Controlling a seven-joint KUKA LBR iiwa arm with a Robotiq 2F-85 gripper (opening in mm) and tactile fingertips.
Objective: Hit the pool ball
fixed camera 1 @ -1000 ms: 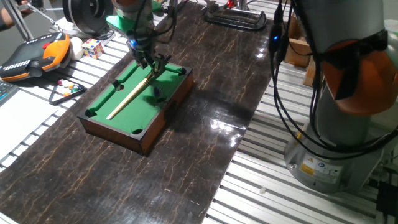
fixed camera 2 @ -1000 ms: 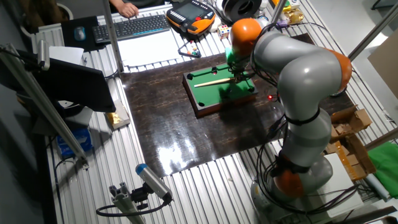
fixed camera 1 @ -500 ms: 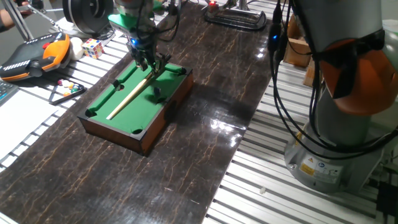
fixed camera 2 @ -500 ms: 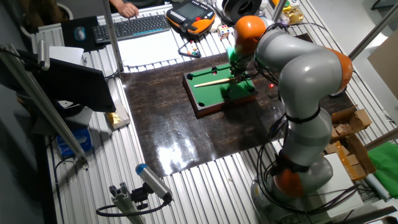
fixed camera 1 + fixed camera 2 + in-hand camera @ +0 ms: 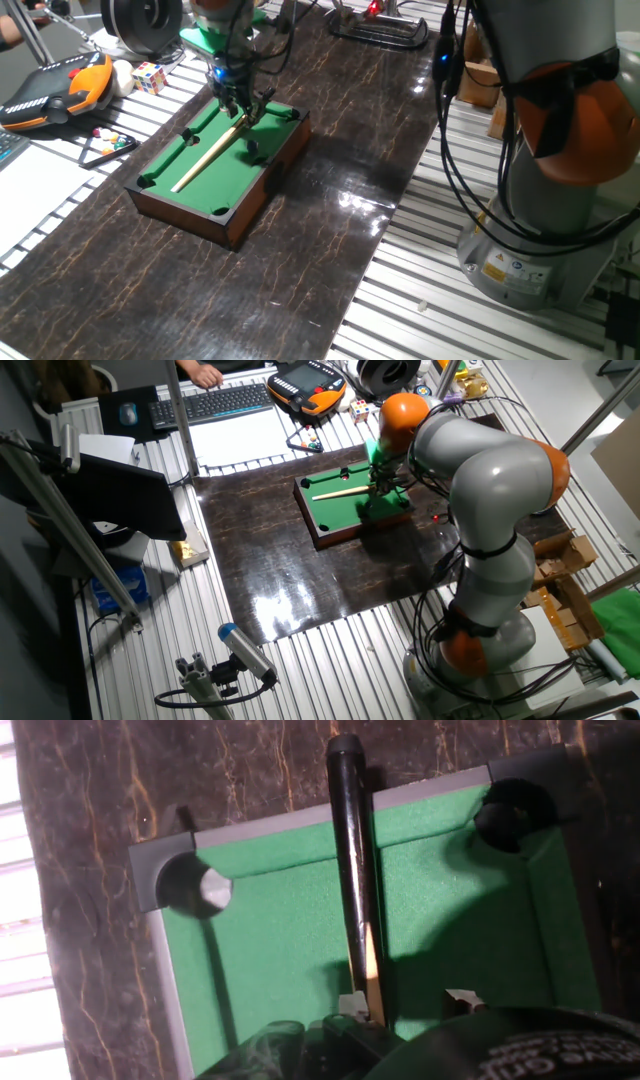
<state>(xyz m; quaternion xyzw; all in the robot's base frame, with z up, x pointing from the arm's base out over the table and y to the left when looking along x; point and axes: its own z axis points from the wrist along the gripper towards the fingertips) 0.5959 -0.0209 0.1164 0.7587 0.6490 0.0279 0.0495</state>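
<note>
Ball position unresolved: the tiny dark blue glossy pool ball cannot be picked out with certainty in any view. The hand view shows only bare felt at one end of the table, and a dark spot at the long rail in one fixed view may be a side pocket, not the ball. The miniature green-felt pool table with a brown wooden frame (image 5: 243,226) stands on the dark marbled worktop (image 5: 330,220). A slender pale wooden cue with a dark butt (image 5: 352,870) lies lengthwise on the felt, its butt crossing the end rail between two corner pockets. The black two-finger hand (image 5: 405,1002) hangs over the cue's butt end, fingers narrowly apart with felt showing between them. The shaft lies just beside one fingertip (image 5: 350,1005); no firm grip on it is evident.

Judgement: a good strike calls for locating the ball first, then closing squarely on the cue. Drive it straight along its own axis, kept low and level so the tip does not climb the rail or skew toward a pocket.
</note>
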